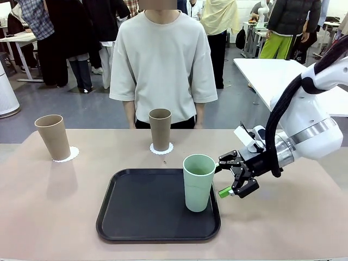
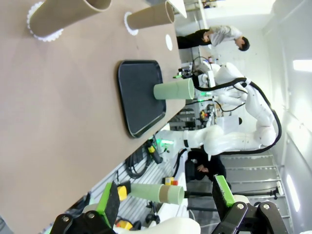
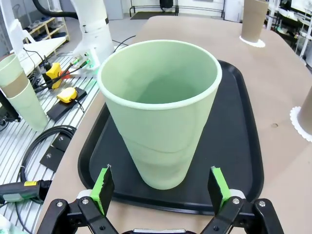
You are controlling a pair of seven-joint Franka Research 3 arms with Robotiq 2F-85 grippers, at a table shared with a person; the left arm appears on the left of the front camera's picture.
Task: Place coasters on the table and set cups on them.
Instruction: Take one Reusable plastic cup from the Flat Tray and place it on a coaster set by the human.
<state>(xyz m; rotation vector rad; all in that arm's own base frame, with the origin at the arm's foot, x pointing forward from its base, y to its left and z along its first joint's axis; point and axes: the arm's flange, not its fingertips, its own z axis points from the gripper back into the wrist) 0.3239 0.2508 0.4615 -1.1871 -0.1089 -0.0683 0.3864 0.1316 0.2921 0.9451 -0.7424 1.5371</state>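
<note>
Two tan cups (image 1: 53,136) (image 1: 160,129) stand upright on white scalloped coasters (image 1: 67,155) (image 1: 161,149) at the far side of the table (image 1: 49,206). The mint green cup (image 1: 198,182) stands on the black tray (image 1: 147,209). My right gripper (image 1: 223,176) is open just to its right, not touching. In the right wrist view the green cup (image 3: 163,112) rises just ahead of the spread pads (image 3: 103,187) of my right gripper (image 3: 161,190). My left gripper (image 2: 165,197) hangs open, off the table's left end. A third white coaster (image 2: 168,42) lies bare on the table.
A person (image 1: 163,60) stands at the far edge behind the middle cup, hands out of sight. A white table (image 1: 272,70) stands at the back right. Cables and stacked spare cups (image 3: 22,105) lie on a rack beside the table.
</note>
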